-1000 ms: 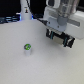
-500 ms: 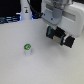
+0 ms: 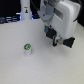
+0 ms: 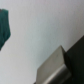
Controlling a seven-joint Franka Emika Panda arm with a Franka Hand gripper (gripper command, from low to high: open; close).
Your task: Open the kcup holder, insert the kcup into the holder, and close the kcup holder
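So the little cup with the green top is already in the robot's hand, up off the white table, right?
Not quite. The little cup with the green top stands on the white table, apart from the robot's hand, which hangs above the table to the exterior view's right of it. The exterior view shows this.

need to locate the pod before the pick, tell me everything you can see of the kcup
The kcup is a tiny whitish cylinder with a round green top, standing upright on the white table. It sits alone at the exterior view's left of centre; nothing touches it but the table. The gripper hangs apart from it, toward the exterior view's right. Finer detail is too blurred to tell.
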